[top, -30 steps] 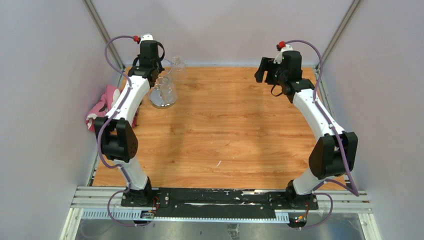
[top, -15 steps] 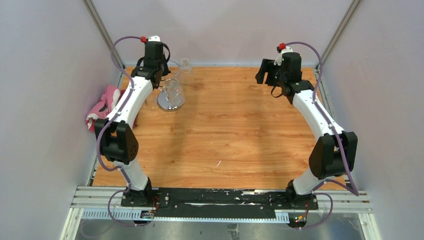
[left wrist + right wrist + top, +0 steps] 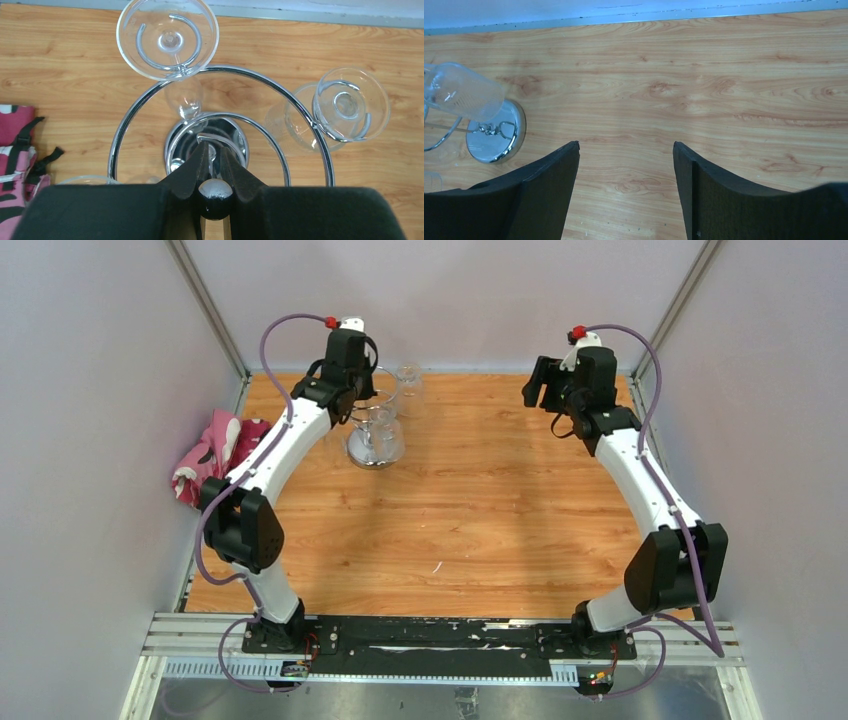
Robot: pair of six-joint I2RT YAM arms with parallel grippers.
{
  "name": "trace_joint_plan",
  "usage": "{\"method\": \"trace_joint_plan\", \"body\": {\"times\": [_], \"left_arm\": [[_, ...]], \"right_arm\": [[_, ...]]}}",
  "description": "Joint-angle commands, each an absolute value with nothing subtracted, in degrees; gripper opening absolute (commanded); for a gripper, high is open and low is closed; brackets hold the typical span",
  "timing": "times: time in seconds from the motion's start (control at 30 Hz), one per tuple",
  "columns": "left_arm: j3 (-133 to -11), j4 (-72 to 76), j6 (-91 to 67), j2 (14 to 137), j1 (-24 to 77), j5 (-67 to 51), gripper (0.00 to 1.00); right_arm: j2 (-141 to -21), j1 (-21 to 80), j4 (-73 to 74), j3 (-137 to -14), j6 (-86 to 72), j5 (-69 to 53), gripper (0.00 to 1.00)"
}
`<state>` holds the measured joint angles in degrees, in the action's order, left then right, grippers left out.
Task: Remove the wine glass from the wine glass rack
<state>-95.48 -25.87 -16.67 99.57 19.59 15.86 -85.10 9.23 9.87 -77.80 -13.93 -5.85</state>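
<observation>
Snugly between left fingers (image 3: 192, 169): rack knob (image 3: 215, 192)

At least two wine glasses (image 3: 167, 37), one rack (image 3: 240, 69), one pink cloth (image 3: 208, 455), two arms (image 3: 290, 440)

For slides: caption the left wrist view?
Left gripper clamps the wine glass rack by its top knob; wine glasses hang inverted from it.

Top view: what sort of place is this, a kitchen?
Likely a robot test cell: left arm and right arm bolted to a rail at a wooden table, plain walls around, a wine glass rack as prop.
</observation>
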Motion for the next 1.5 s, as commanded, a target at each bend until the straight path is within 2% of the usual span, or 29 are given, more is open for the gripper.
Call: {"method": "trace_joint_plan", "body": {"times": [0.0, 0.57, 1.1, 1.23, 1.47], "left_arm": [[-101.53, -17.92, -20.71, 98.22, 23.48, 12.21, 0.0], [-106.85, -19.28, -21.23, 103.47, 31.64, 13.97, 0.0], [-99.25, -17.7, -22.06, 102.13, 32.69, 14.93, 0.01], [-99.16, -18.52, -22.1, 101.73, 32.68, 15.23, 0.11], [-97.56, -21.27, -22.14, 98.35, 32.78, 18.22, 0.4]], "right_arm": [[-82.67, 8.1, 9.46, -76.49, -13.51, -4.23, 0.73], [-80.03, 6.38, 9.38, -75.54, -13.52, -3.91, 0.73], [-80.48, 6.03, 8.81, -75.06, -14.63, -5.63, 0.73], [-80.75, 6.06, 8.5, -74.93, -15.1, -6.39, 0.73], [-80.67, 6.06, 7.38, -74.19, -15.36, -7.17, 0.82]]}}
